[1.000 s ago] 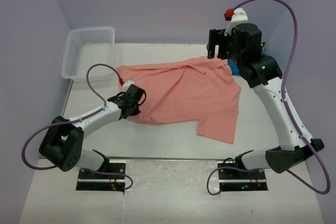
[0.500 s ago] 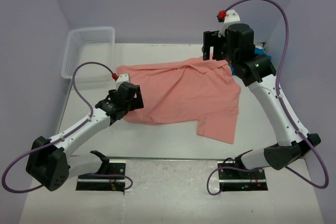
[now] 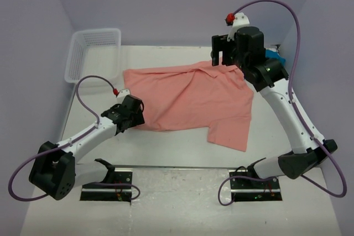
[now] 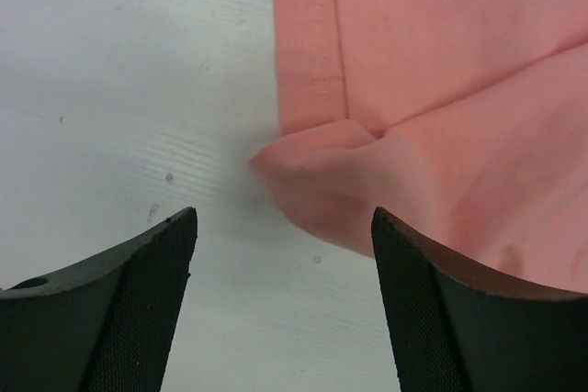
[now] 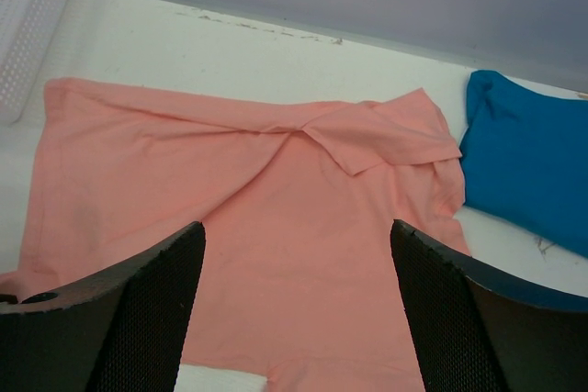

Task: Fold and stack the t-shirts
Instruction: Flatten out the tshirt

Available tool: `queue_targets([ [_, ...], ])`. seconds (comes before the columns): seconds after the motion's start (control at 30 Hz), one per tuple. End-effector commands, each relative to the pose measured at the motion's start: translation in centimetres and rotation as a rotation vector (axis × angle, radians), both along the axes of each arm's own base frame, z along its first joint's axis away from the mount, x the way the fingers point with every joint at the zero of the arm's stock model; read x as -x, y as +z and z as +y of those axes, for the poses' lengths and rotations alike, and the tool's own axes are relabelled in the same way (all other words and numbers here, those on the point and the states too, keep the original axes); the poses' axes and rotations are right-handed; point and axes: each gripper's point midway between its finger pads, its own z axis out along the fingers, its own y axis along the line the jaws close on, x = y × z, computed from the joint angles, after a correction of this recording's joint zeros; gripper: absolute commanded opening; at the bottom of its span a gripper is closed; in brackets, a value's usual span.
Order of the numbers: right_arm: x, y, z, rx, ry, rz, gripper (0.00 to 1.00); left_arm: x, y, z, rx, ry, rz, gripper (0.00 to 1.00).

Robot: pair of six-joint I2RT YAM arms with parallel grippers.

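Observation:
The salmon-pink t-shirt [image 3: 188, 100] lies spread across the middle of the table, partly folded, with one sleeve sticking out at the near right. My left gripper [image 3: 134, 115] is open and empty at the shirt's near-left corner. In the left wrist view the gripper [image 4: 283, 259] straddles bare table just short of the rumpled pink corner [image 4: 308, 176]. My right gripper [image 3: 221, 56] is open and empty, raised over the shirt's far right edge. In the right wrist view it [image 5: 296, 227] hovers above the pink shirt [image 5: 276, 199]. The teal-blue t-shirt [image 5: 528, 158] lies folded at the far right, mostly hidden behind the right arm in the top view [image 3: 275, 56].
A white plastic mesh basket [image 3: 94, 48] stands at the far left corner; its edge also shows in the right wrist view [image 5: 28, 16]. Lilac walls close the table on three sides. The arm bases sit at the near edge.
My left gripper has moved back toward the near side and slightly higher, at the shirt's near-left corner. My right gripper has shifted slightly left and a little lower. The shirt has not moved.

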Motion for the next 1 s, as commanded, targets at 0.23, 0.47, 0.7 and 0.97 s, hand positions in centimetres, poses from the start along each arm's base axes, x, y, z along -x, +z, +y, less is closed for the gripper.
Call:
queue_targets([
  [0.23, 0.7, 0.5, 0.3, -0.006, -0.002, -0.021, 0.82, -0.4, -2.1, 0.9, 0.159, 0.035, 0.005, 0.68],
  [0.47, 0.8, 0.4, 0.3, -0.001, -0.001, -0.019, 0.82, -1.6, -2.7, 0.2, 0.235, -0.003, -0.006, 0.66],
  [0.7, 0.6, -0.1, 0.7, 0.010, 0.000, -0.007, 0.83, -2.5, -3.4, -0.5, 0.255, -0.011, 0.005, 0.52],
  [0.97, 0.4, -0.5, 0.8, 0.016, 0.001, 0.000, 0.82, -2.6, -4.2, -0.1, 0.251, 0.008, 0.016, 0.33],
])
